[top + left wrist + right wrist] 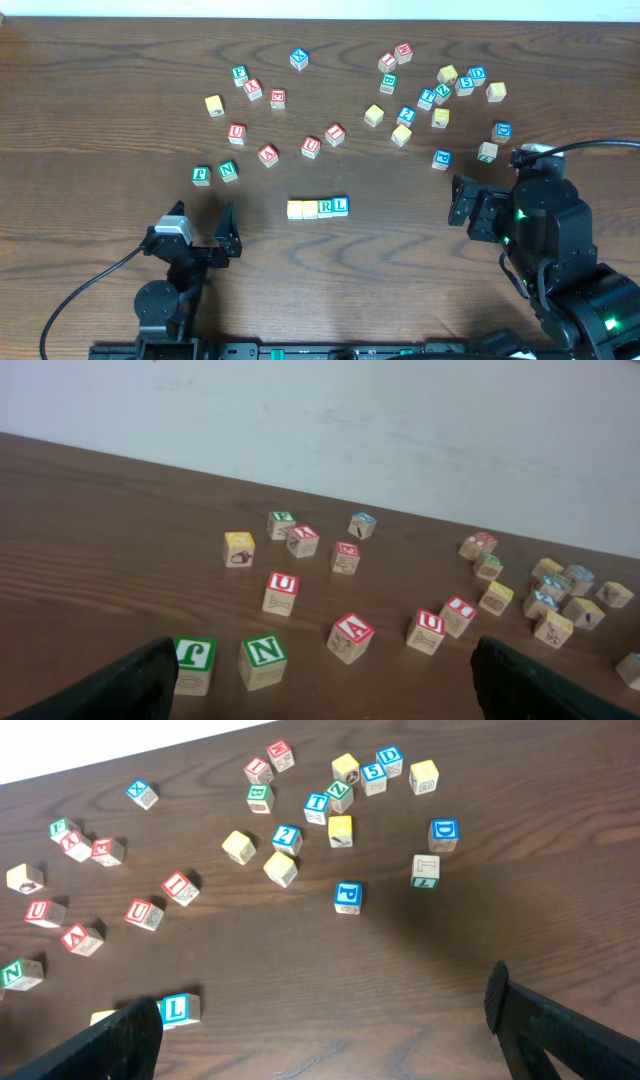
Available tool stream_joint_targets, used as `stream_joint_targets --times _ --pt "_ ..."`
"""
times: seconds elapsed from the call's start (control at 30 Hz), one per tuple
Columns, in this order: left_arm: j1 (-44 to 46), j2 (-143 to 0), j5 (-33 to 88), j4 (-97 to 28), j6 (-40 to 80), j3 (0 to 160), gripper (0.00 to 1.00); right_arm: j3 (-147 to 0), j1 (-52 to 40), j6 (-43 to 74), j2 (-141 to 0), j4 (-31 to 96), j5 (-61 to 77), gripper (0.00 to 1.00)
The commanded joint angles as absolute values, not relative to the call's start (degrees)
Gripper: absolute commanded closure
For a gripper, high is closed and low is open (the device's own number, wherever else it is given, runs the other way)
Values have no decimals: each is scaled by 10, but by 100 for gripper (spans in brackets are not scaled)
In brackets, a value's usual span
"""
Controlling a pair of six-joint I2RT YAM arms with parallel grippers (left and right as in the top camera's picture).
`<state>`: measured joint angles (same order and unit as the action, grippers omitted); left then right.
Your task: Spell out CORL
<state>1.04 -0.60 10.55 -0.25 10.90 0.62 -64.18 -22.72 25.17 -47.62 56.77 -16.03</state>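
Four alphabet cubes [318,207] sit touching in one row near the middle of the counter [100,120]: two yellow whose letters I can't read, then green R, then blue L. I judge them light, rigid wood with slick painted faces, best taken squarely across two opposite flat sides. Spare blocks [311,146] lie scattered beyond. My left pincer [197,240] and right pincer [322,1010] both hang released and empty, apart from the row.

Yellow cubes [295,210], green R [325,207], blue L [341,205]

Letters read R on one green cube [325,207], L on its neighbour [341,205] and N on a green cube [264,651].
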Motion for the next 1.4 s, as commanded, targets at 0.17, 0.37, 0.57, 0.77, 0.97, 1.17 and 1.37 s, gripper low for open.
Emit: stream_joint_targets --times 0.17,0.37,0.57,0.77,0.97,1.17,1.37 --pt "6 -2 130 -30 108 3 8 -648 -226 248 -476 569 -161 1" --pt "6 -2 130 -30 108 3 8 -648 -226 248 -476 569 -161 1" --pt "6 -2 130 -30 108 3 8 -648 -226 248 -476 569 -161 1" --pt "6 -2 130 -30 108 3 8 -648 -226 240 -474 581 -169 1" --pt "6 -2 130 -30 108 3 8 -468 -186 93 -328 325 -83 1" --pt "6 -2 130 -30 108 3 8 -192 -147 48 -162 74 -4 1" --pt "6 -2 130 -30 108 3 8 -12 -145 -14 -60 -101 28 1"
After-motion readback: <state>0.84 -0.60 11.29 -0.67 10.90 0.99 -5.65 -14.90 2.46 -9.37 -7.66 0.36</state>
